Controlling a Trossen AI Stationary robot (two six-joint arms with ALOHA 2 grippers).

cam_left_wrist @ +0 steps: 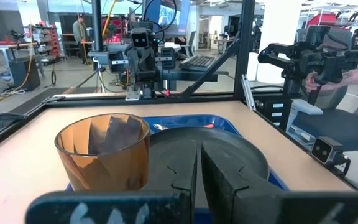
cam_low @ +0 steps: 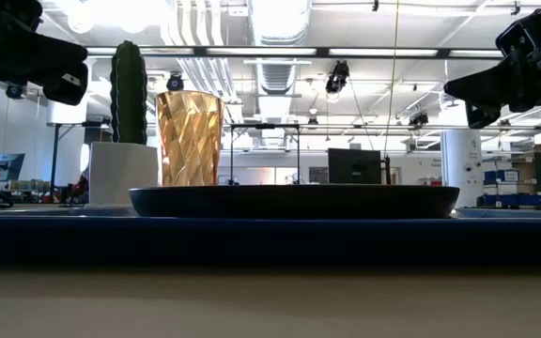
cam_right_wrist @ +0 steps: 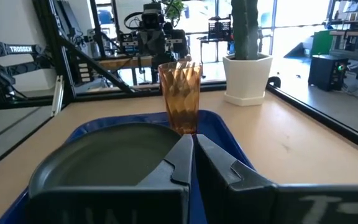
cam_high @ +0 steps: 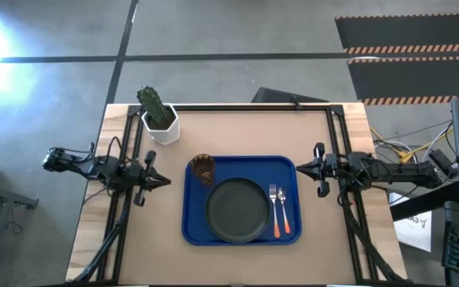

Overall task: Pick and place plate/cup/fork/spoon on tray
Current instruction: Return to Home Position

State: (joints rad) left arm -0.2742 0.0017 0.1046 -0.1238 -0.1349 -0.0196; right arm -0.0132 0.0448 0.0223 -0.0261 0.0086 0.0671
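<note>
The blue tray [cam_high: 194,227] lies on the table's middle. On it rest the dark plate [cam_high: 237,210], the amber cup [cam_high: 202,169] upright at its far left corner, and the fork [cam_high: 275,209] and spoon [cam_high: 284,211] side by side at its right, orange handles toward the near edge. My left gripper [cam_high: 166,181] is shut and empty left of the tray. My right gripper [cam_high: 300,168] is shut and empty right of the tray. The left wrist view shows the cup [cam_left_wrist: 103,152] and plate [cam_left_wrist: 229,155]; the right wrist view shows the plate [cam_right_wrist: 104,158] and cup [cam_right_wrist: 180,93].
A white pot with a green cactus [cam_high: 158,118] stands at the table's far left, beyond the tray. A black frame [cam_high: 245,107] runs along the table's far edge and down both sides. Bare tabletop lies near the front edge and between the tray and each gripper.
</note>
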